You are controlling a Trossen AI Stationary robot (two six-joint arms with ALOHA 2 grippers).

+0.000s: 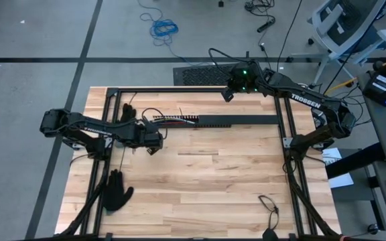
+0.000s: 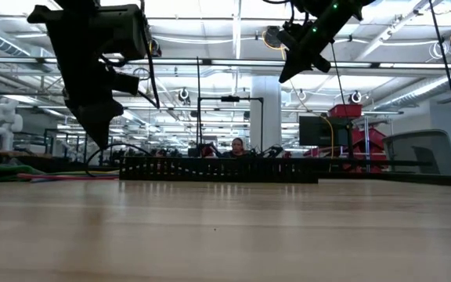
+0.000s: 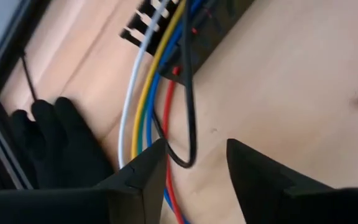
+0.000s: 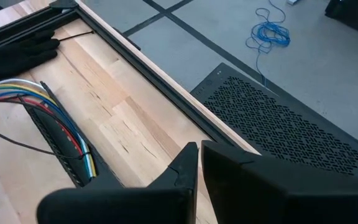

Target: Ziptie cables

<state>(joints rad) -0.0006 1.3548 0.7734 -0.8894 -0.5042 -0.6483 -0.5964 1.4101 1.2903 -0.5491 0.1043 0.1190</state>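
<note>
Cables (image 3: 143,93) are straddled by the left hand (image 3: 196,163), fingers parted, nothing gripped (ziptie (image 3: 188,99) loops between). Right hand (image 1: 228,94) is raised, closed, empty.

Overhead and wrist views share the cables (image 3: 143,93)

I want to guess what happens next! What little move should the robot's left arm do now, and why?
Probably lower a little and close on the black ziptie. The left end effector hovers open right above where the ziptie loops across the cables, holding nothing.
</note>
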